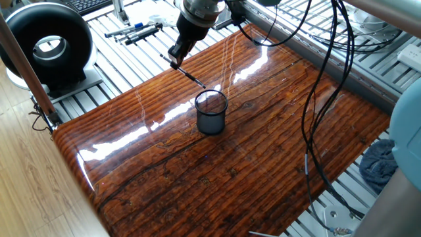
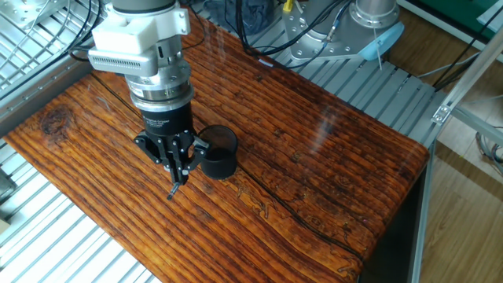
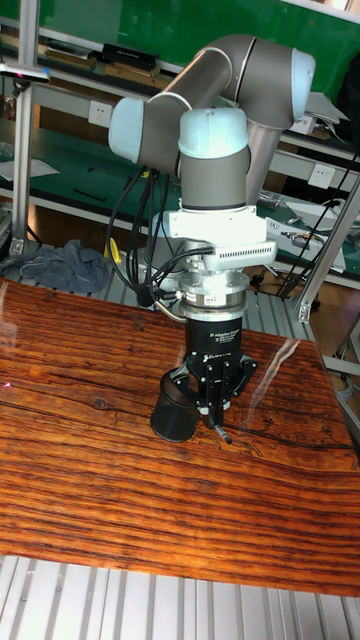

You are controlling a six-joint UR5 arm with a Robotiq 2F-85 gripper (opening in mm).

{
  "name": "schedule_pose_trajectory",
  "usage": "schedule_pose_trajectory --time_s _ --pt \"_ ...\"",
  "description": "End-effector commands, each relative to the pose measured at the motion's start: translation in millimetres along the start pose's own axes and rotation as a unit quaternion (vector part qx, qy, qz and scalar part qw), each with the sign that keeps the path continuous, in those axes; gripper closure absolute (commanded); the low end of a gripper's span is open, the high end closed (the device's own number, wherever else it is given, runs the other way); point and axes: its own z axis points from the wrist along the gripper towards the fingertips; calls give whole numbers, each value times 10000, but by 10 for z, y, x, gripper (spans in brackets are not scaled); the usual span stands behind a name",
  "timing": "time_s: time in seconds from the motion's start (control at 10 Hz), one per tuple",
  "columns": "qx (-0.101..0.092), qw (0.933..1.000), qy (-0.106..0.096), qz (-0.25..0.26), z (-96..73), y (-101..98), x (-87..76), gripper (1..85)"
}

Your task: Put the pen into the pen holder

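The thin black pen hangs tilted in the air, with my gripper shut on its upper part. Its lower tip points towards the table just behind the pen holder, a small dark mesh cup standing upright on the wooden table. In the other fixed view the gripper hangs right beside the pen holder, and the pen pokes out below the fingers. The tall fixed view shows the gripper next to the pen holder, with the pen tip well above the wood.
A big black round fan stands at the back left, off the wood. Several markers lie on the slatted metal behind the table. Black cables hang over the right side. A grey cloth lies at the right edge.
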Motion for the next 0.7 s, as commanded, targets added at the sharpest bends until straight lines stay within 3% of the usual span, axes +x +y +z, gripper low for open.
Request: schedule_pose_trajectory --time_s 0.0,0.6 --pt "-32 9999 -57 93 2 20 9 843" --pt "21 9998 -168 113 34 30 92 843"
